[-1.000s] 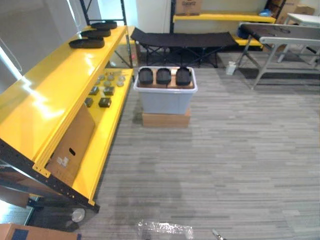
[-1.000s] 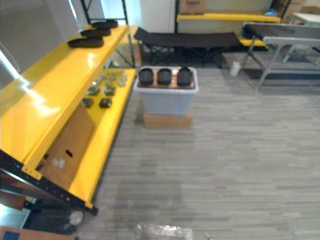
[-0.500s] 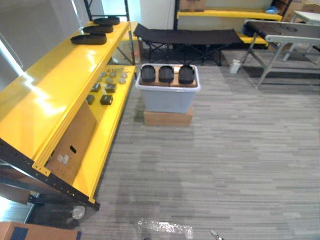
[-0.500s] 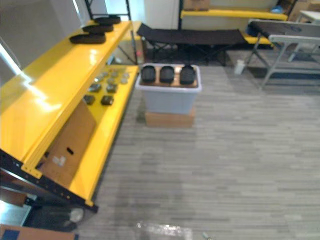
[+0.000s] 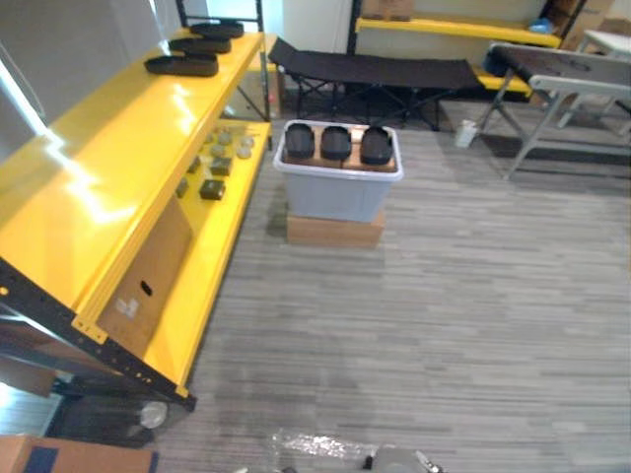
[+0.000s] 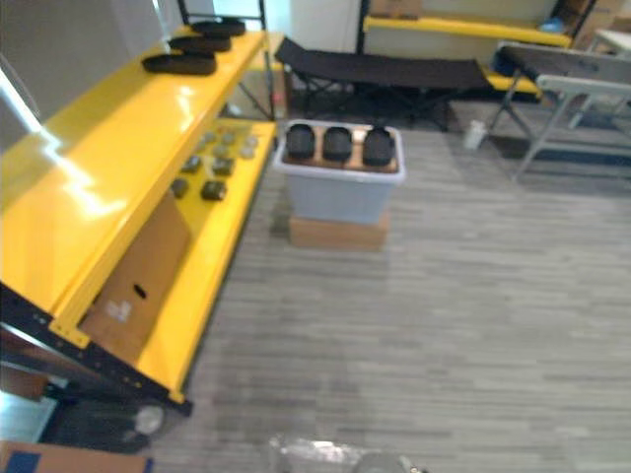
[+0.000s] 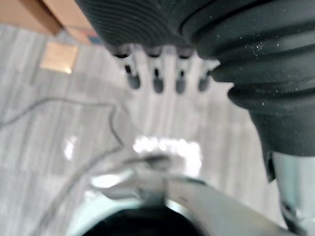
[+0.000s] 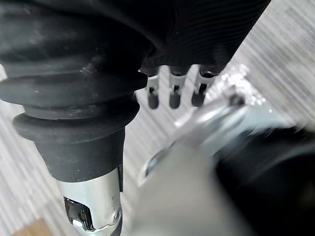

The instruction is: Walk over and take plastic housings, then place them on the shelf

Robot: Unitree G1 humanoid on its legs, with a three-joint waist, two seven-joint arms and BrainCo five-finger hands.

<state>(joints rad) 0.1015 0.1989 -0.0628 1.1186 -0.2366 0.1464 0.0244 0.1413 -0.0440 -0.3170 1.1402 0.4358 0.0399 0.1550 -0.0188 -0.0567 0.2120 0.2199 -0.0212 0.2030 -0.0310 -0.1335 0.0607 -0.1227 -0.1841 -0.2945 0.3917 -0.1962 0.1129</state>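
Grey flooring [image 5: 444, 315] is seen under the left robot hand [image 7: 157, 84] and right robot hand [image 8: 172, 97], both relaxed and empty; the plastic housings [image 5: 336, 144] are rowed on a bin [image 5: 335, 197] straight ahead, well apart, with neither arm judged nearer and the yellow shelf [image 5: 108, 168] left

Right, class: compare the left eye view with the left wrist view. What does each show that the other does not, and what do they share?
The left eye view adds the yellow shelf, three plastic housings in a grey bin that stands on a cardboard box, three more housings on the shelf's top level, and a black folding cot. The left wrist view adds the left hand, its fingers relaxed and holding nothing. Both share the grey striped floor.
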